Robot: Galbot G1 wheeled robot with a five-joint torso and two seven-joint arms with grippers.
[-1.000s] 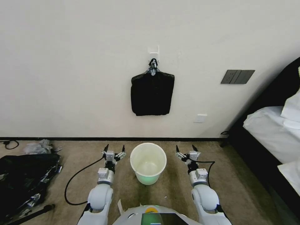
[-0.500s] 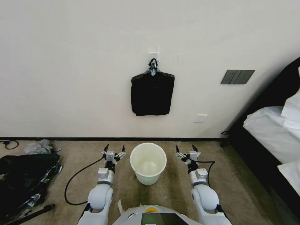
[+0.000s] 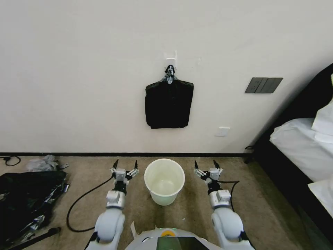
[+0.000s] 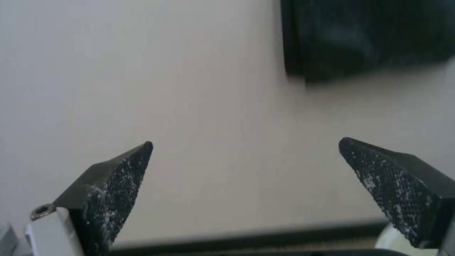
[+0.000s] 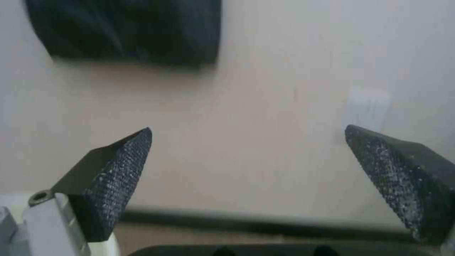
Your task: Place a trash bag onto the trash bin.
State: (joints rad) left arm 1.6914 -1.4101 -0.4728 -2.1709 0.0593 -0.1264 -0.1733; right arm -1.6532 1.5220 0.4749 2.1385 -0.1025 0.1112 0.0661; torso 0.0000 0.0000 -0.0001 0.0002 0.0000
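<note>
Two arms reach forward over carpet [image 3: 194, 215], one each side of bin. Black heap [image 3: 27, 198] lies at carpet's left edge. Bundle of black bags [image 3: 169, 104] hangs from clip on wall, above bin. Cream bin [image 3: 164, 181] stands upright on carpet near wall, unlined. Left gripper [image 3: 125, 164] just beside bin, fingers spread apart, holding nothing. Right gripper [image 3: 206, 164] likewise spread, holding nothing. Single loose bag: cannot tell where.
</note>
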